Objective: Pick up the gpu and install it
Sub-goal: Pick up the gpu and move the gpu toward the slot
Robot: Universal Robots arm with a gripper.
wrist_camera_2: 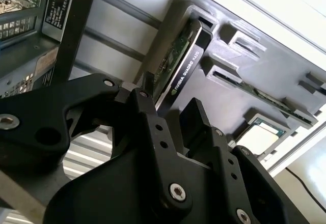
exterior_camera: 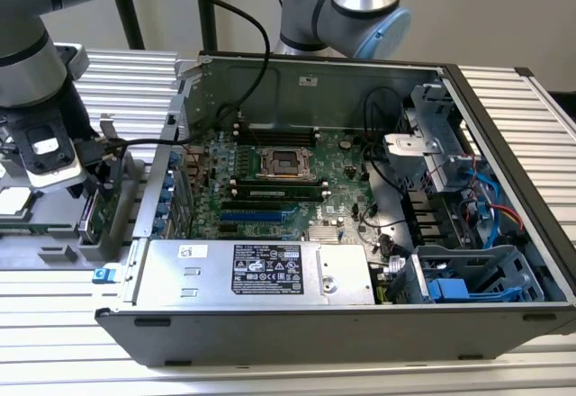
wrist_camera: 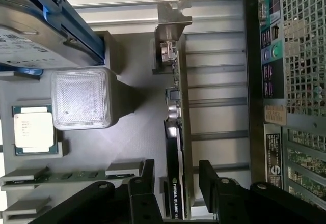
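pincer (wrist_camera: 177, 167) spread astride the upright gpu (wrist_camera: 172, 142) in a grey holder (wrist_camera: 137, 137)

Ribbed metal table (exterior_camera: 270, 380) bearing open computer case (exterior_camera: 360, 333) and grey parts tray (exterior_camera: 49, 250)

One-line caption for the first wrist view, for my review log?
Open hand straddles the gpu standing on edge in its grey holder beside the computer case.
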